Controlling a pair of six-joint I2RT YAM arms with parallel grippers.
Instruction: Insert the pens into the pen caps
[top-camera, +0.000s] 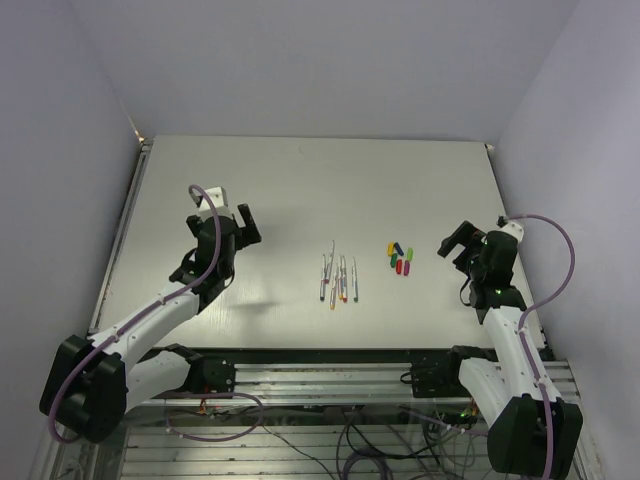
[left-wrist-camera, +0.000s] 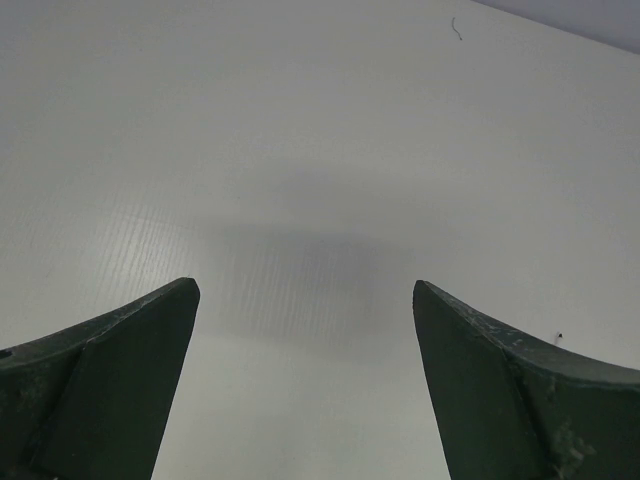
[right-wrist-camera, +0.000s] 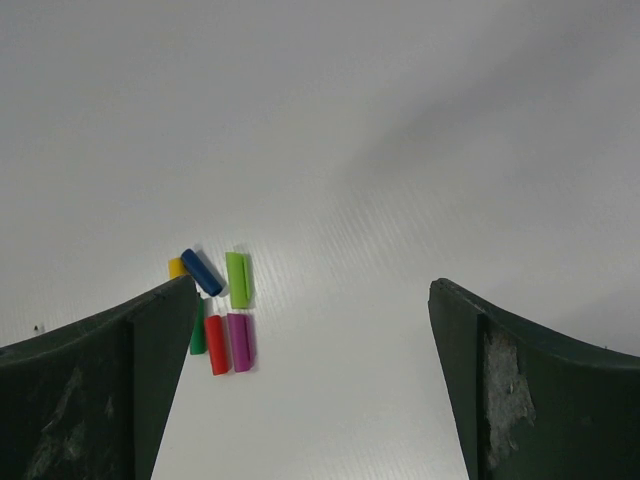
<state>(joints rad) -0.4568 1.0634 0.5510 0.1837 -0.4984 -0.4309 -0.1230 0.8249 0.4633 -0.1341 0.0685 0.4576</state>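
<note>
1. Noting the layout first: a pale desk (top-camera: 300, 180) with two arms bolted at its near edge, each reaching out over the surface.
2. Pens (top-camera: 339, 277): six slim pale pens lie flat at mid-desk, close together and roughly parallel, with their long axes running near to far. Their small coloured ends point toward the near edge. Some appear to touch or cross, but the overhead view is too small to say which.
3. Pen caps (top-camera: 400, 258): a tight cluster lying flat just right of the pens and apart from them. No pen sits in a cap.
4. Cluster detail from the right wrist view:
   - The yellow cap (right-wrist-camera: 177, 267) touches the blue cap (right-wrist-camera: 201, 272), and the light green cap (right-wrist-camera: 238, 279) is just beside them.
   - Nearer the camera, the red cap (right-wrist-camera: 216, 344) and magenta cap (right-wrist-camera: 239, 342) lie side by side.
   - A darker green cap (right-wrist-camera: 198, 335) is next to the red one, partly hidden behind the right gripper.
5. Left gripper (top-camera: 228, 228): it is over the left half of the desk, well apart from the pens. Its jaws are spread wide with nothing between them. Its wrist view shows only bare desk ahead.
6. Right gripper (top-camera: 458, 248): it is near the caps, on their right. Its jaws are wide apart and empty. In its wrist view the caps lie toward one side of the gap, not gripped.
</note>
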